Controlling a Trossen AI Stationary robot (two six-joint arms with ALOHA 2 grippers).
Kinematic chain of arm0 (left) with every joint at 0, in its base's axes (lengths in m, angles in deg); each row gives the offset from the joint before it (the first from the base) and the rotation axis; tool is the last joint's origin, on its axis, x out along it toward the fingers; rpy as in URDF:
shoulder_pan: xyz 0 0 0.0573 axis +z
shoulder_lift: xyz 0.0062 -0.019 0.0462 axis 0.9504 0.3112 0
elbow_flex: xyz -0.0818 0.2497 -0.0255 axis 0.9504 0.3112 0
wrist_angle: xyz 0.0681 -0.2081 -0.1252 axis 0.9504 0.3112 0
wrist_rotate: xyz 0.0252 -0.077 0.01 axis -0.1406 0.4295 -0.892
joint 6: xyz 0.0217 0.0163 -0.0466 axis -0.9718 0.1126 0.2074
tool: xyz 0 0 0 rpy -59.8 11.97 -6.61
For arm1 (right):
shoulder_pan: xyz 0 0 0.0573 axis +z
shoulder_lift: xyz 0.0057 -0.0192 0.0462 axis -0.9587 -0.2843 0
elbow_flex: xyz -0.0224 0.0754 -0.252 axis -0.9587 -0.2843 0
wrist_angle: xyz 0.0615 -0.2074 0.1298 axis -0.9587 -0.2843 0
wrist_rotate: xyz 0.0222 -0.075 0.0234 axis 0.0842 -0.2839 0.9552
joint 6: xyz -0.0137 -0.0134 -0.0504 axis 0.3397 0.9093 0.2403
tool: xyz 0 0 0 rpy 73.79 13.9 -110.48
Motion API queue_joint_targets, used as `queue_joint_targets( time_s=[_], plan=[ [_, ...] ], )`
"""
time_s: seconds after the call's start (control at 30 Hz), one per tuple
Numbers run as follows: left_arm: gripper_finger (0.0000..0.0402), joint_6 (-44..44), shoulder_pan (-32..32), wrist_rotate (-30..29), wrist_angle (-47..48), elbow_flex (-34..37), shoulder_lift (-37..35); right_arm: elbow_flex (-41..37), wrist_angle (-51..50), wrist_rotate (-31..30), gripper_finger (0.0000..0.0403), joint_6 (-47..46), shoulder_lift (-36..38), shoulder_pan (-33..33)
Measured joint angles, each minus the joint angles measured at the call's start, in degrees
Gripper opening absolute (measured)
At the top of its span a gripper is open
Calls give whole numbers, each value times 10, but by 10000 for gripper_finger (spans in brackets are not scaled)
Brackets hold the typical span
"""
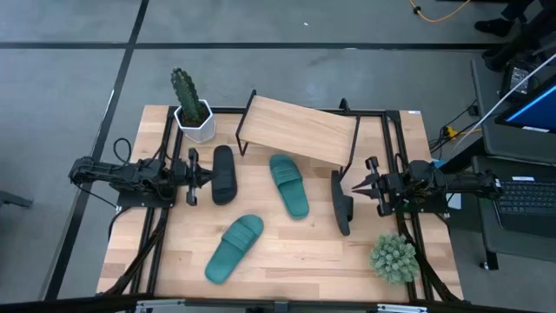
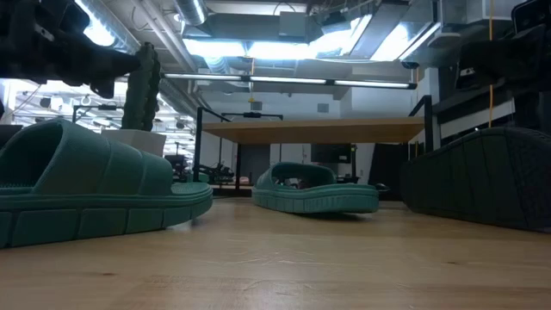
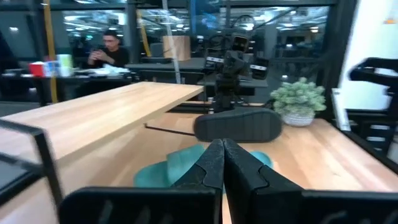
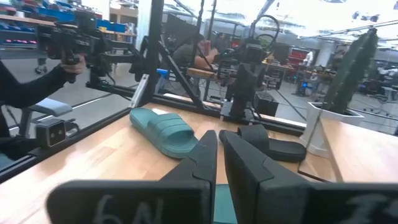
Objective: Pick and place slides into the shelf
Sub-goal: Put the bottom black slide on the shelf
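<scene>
The shelf (image 1: 300, 129) stands at the far side of the desk (image 1: 295, 252) with nothing on its board. In front of it lie two teal slides (image 1: 288, 185) (image 1: 234, 248) and two black slides (image 1: 224, 174) (image 1: 340, 202). The left gripper (image 1: 193, 176), fingers pressed together, waits beside the shelf's left end; the right gripper (image 1: 358, 188), nearly closed and empty, hovers by the right one.

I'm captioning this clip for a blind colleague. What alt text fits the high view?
Seen from above, a wooden table holds four slides around an empty shelf: a black slide, a teal slide, a second teal slide, and a black slide on its edge. The left gripper and right gripper flank them.
</scene>
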Motion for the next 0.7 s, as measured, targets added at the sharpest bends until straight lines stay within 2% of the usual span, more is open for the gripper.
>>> queue_joint_targets(
  time_s=[0.17, 0.7],
  plan=[
    [0, 0, 0, 49, 0, 0, 0, 0, 0, 13, 33, -7, 0, 0],
    [0, 1, 0, 52, 0, 0, 0, 0, -9, 13, 33, -15, 0, 0]
  ],
)
